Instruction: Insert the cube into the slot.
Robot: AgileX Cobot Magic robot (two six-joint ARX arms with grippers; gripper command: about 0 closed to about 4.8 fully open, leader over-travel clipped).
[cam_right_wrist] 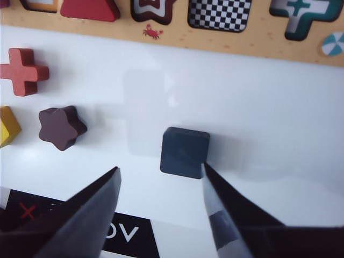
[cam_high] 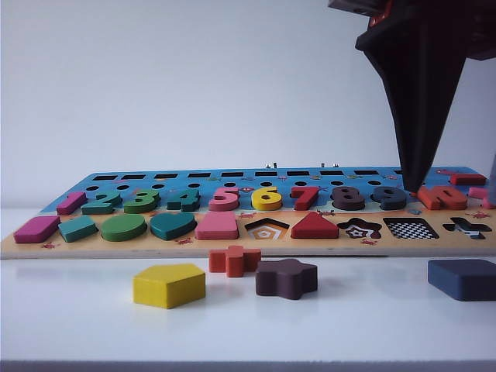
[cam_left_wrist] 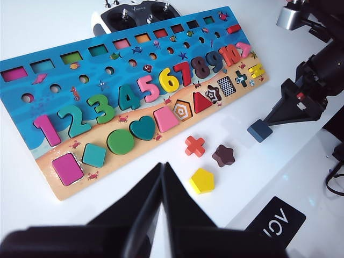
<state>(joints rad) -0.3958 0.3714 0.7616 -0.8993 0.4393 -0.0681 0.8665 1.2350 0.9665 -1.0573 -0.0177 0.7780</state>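
Right end effector (cam_right_wrist: 161, 185) spread apart above worktop (cam_right_wrist: 269, 107), cube (cam_right_wrist: 184, 152) between fingertips, untouched, slot (cam_right_wrist: 219, 13) at 12 o'clock; left end effector (cam_left_wrist: 162, 177) pressed together, well apart.

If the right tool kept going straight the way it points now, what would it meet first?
Probably the flat navy-blue square wooden block on the white table, between the open right tool's fingers; depth is unclear.

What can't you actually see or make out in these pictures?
- Exterior view: cube cut off by the right edge; right fingers hide board behind.
- Left wrist view: shut left fingers hide the table; cube partly behind the right fingers.
- Right wrist view: slot cut off by the edge.
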